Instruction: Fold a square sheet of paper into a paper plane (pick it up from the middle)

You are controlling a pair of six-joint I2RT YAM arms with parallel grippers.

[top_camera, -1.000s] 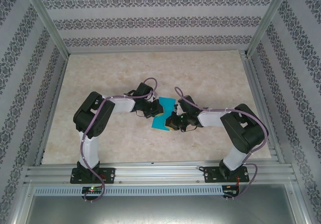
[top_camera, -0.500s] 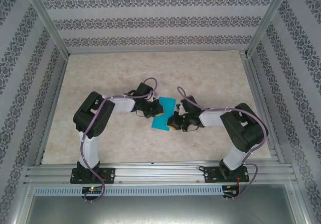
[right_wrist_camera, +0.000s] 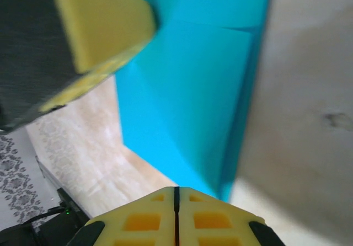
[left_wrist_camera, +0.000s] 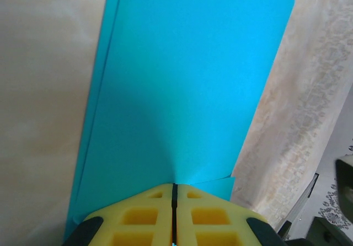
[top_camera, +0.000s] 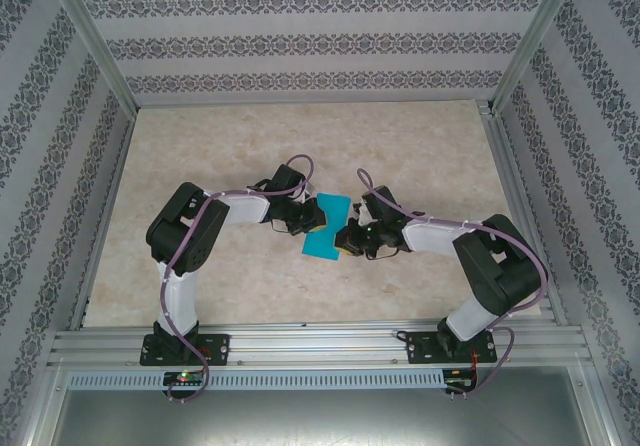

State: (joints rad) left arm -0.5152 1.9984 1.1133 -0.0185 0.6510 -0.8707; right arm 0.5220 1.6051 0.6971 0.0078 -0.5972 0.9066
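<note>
– Midway across the desk [top_camera: 420, 146], between the left claw [left_wrist_camera: 174, 186] and the right claw [right_wrist_camera: 176, 190], the sheet of paper [top_camera: 326, 228] is lying, already doubled into a long strip. Which way is it running?

– Its long axis is running away from the near edge, leaning a little rightward at the far end. The left claw is sitting at the strip's left long side. The right claw is sitting at the right side, closer to the near end.

– What are the jaws doing?

– Both pairs are pressing together, pad against pad. The left one is meeting the paper's edge, with the sheet spreading out ahead of it. I am not managing to tell whether it is nipping the paper or only bearing down on it. The right one is pointing at the strip's near corner, just beside it, and I am seeing no paper between its pads.

– Which side is better placed for the next fold?

– I am judging them about equal, one on each side. One may be pinning while the other is creasing.

– Is room getting tight?

– Only between the claws, which are crowding each other over the strip. Bare desk is lying all round, and the rail [top_camera: 300, 344] at the near edge is standing well apart.
</note>
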